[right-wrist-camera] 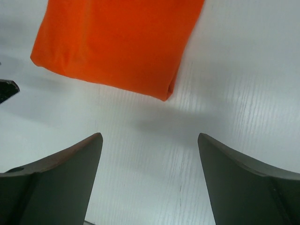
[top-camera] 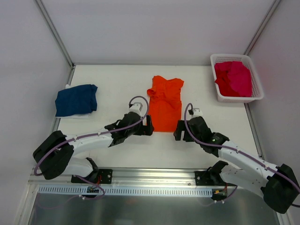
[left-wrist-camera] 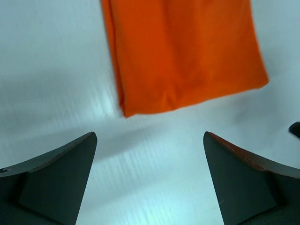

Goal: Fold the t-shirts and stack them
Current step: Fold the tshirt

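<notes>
- The orange shirt (top-camera: 165, 105) lies folded in a long strip on the table (top-camera: 112, 79)
- The left gripper (top-camera: 149, 125) is just beside the orange shirt's near left corner, jaws wide apart, holding nothing
- The right gripper (top-camera: 179, 131) is just beside its near right corner, equally wide and empty
- The blue shirt (top-camera: 76, 100) lies folded well to its left
- The pink shirts (top-camera: 233, 78) are heaped in a basket (top-camera: 257, 91) to its far right
</notes>
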Controlling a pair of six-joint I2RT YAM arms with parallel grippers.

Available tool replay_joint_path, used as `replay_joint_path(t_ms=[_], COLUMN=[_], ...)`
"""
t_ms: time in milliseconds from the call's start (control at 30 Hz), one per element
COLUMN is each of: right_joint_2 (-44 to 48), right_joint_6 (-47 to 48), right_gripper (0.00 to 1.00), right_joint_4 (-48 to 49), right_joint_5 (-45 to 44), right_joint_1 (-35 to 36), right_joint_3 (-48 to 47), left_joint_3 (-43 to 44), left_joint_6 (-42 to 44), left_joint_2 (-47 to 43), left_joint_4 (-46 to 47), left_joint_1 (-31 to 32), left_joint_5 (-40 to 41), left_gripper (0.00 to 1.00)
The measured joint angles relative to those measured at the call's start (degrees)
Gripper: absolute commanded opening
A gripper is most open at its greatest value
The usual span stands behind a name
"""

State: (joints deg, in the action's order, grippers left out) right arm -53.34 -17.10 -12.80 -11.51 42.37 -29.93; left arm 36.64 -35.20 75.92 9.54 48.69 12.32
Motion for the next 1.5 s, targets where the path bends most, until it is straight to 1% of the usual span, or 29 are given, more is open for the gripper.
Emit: replay_joint_path(t_ms=[167, 267, 467, 633, 800, 900, 1067, 1500], right_joint_2=[3.0, 4.5, 4.0, -2.8, -8.9, -11.8, -14.8, -17.5], right_joint_6=[-3.8, -5.6, -8.7, -10.8, -11.8, -12.3, -12.5, -12.7], right_gripper=[0.88, 0.88, 0.88, 0.88, 0.88, 0.88, 0.88, 0.88], right_joint_4=[6.5, 10.7, 20.9, 27.9, 36.0, 39.7, 43.0, 46.2], right_joint_5=[1.5, 1.7, 1.4, 1.3, 1.1, 1.0, 0.9, 0.2], right_joint_1=[0.0, 0.0, 0.0, 0.0, 0.0, 0.0, 0.0, 0.0], right_joint_3=[8.0, 11.2, 16.2, 17.6, 17.4, 17.2, 16.6, 16.1], left_joint_3=[-12.5, -13.8, -15.9, -15.8, -14.8, -13.7, -12.3, -9.9], left_joint_6=[-1.7, -1.9, -1.9, -2.8, -3.3, -3.9, -4.5, -4.9], left_joint_2=[-0.3, -0.3, 2.8, 7.7, 12.3, 14.5, 16.9, 19.8], left_joint_4=[10.8, 15.4, 24.1, 32.3, 38.0, 39.8, 41.6, 42.6], left_joint_1=[-4.3, -6.0, -8.5, -11.7, -12.1, -12.1, -12.4, -12.8], left_joint_5=[-8.1, -10.8, -15.9, -19.9, -22.1, -23.1, -24.7, -26.7], left_gripper=[0.99, 0.99, 0.99, 0.99, 0.99, 0.99, 0.99, 0.98])
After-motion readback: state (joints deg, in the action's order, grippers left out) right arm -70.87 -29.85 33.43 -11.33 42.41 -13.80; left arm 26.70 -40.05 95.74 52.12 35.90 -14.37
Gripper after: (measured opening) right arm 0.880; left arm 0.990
